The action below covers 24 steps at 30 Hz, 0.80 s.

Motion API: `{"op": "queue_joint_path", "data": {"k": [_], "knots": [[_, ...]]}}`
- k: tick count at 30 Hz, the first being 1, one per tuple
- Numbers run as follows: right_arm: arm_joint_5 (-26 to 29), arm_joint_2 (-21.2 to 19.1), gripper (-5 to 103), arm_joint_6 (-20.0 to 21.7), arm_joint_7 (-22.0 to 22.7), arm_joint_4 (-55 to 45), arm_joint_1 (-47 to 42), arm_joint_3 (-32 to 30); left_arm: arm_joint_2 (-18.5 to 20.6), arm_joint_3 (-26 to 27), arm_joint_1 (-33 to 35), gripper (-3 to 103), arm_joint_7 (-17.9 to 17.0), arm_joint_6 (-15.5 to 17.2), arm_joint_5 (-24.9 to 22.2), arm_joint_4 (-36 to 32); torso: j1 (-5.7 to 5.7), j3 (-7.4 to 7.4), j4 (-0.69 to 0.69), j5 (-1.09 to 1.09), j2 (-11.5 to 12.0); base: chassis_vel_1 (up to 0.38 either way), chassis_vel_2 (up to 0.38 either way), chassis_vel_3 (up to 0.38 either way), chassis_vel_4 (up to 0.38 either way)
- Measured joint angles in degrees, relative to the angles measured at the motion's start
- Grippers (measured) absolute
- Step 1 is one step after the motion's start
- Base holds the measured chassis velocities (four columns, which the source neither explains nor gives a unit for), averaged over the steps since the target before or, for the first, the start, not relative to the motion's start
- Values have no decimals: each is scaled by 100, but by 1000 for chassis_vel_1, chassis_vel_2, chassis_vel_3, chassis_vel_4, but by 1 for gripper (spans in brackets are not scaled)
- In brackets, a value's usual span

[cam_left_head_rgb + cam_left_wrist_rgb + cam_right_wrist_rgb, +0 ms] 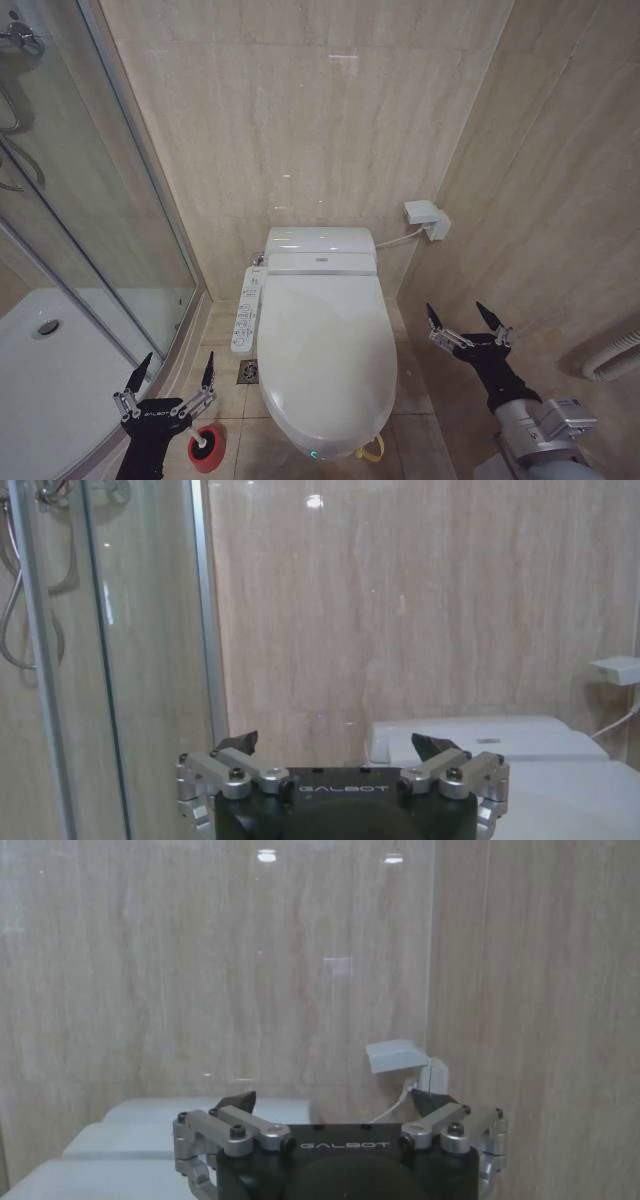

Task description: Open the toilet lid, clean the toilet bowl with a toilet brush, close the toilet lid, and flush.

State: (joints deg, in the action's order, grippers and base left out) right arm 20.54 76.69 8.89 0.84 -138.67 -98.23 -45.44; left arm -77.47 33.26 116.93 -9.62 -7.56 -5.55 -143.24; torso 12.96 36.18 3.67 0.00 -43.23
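The toilet lid (325,355) lies shut over the toilet bowl, which it hides; a small yellow clip (372,450) hangs at its near rim. Left of the toilet, well above the floor, my left gripper (176,371) is open and holds nothing. Below it stands a red holder (207,446) with the dark head of the toilet brush (206,436) in it. On the toilet's right side my right gripper (462,315) is open too, near the beige wall. In the left wrist view the left gripper (340,742) faces the back wall, and the right gripper (340,1101) does likewise in the right wrist view.
A glass shower enclosure (90,200) with a white tray (50,370) fills the left side. A bidet control panel (245,310) juts from the toilet's left. A white socket box (425,217) with a cable sits on the right wall. A floor drain (248,372) lies beside the toilet.
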Motion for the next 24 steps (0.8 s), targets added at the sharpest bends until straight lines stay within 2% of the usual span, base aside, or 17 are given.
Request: {"op": "queue_joint_path", "data": {"k": [24], "knots": [[0,0,100,0,0,0,0,0,0,0,0,100,0,0,0,0,0,0,0,0,0,0,0,0,0]]}}
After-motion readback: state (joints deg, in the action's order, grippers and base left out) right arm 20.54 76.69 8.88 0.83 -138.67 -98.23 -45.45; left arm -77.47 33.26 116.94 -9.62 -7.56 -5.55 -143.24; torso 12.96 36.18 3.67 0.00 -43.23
